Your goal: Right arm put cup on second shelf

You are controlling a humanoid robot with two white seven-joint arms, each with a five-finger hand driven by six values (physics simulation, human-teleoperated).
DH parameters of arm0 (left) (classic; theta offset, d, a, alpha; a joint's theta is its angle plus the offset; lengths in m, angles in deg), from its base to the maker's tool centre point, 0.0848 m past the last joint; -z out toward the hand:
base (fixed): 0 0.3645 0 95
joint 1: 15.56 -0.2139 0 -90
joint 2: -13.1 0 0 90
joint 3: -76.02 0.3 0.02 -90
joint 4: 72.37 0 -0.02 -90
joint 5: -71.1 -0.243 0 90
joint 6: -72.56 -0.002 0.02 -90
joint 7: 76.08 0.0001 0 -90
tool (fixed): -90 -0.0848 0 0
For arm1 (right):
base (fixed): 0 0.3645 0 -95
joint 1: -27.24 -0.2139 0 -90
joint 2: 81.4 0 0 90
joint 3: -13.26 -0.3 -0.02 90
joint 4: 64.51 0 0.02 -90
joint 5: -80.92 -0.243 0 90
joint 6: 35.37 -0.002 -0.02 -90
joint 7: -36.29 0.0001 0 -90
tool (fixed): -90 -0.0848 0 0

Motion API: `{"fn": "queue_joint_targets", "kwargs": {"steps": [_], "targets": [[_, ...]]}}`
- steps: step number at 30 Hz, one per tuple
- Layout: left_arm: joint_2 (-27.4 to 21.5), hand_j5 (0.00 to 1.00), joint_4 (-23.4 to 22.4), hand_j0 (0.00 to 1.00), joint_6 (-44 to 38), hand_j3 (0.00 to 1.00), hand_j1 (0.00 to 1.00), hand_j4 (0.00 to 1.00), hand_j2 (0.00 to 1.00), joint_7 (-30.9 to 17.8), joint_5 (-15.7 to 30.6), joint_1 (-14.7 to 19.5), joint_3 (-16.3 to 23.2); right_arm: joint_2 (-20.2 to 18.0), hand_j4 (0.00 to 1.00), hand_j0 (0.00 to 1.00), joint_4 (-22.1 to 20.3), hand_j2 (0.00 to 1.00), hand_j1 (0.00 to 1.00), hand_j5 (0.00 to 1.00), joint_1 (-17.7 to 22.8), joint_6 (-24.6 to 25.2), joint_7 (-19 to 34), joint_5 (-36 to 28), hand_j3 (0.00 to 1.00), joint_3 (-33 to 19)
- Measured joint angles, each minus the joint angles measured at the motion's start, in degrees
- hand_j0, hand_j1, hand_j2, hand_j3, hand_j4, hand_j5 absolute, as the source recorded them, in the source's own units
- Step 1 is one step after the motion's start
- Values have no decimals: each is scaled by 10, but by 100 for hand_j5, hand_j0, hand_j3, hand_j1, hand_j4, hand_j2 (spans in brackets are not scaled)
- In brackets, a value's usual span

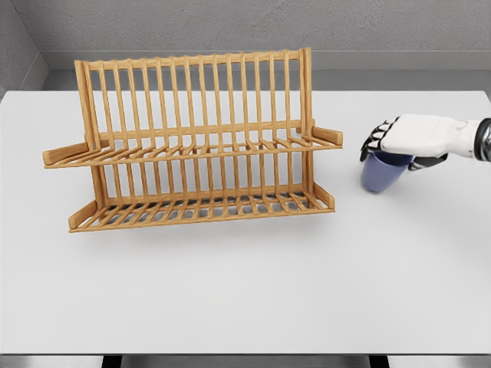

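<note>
Right hand [399, 146] grasps the blue cup [381, 173] from above, apparently tilted, right of the 2-tier wooden rack [192, 146].

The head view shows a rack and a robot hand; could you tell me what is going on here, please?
The robot's right hand has closed over a blue cup from above, off to the right of a two-tier wooden dish rack on the white table. Whether the cup is lifted is unclear. Both shelves of the rack hold nothing, so the cup has not yet been placed. The left arm is out of view.
</note>
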Motion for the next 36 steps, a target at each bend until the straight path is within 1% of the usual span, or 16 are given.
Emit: {"fn": "queue_joint_targets", "kwargs": {"steps": [6,13,23,30,36], "targets": [[0,100,0,100,0,100,100,100,100,0,0,0,0,0,73,73,0,73,73,73,-9,0,0,0,73,-4],[0,100,0,100,0,100,100,100,100,0,0,0,0,-1,73,73,0,73,73,73,-12,1,0,0,73,-30],[0,100,0,100,0,100,100,100,100,0,0,0,0,1,73,73,-5,73,73,73,-48,1,0,0,73,-51],[0,100,0,100,0,100,100,100,100,0,0,0,0,2,73,73,-8,73,73,73,-62,0,0,1,73,-54],[0,100,0,100,0,100,100,100,100,0,0,0,0,2,73,73,-10,73,73,73,-69,-1,0,0,73,-71]]}}
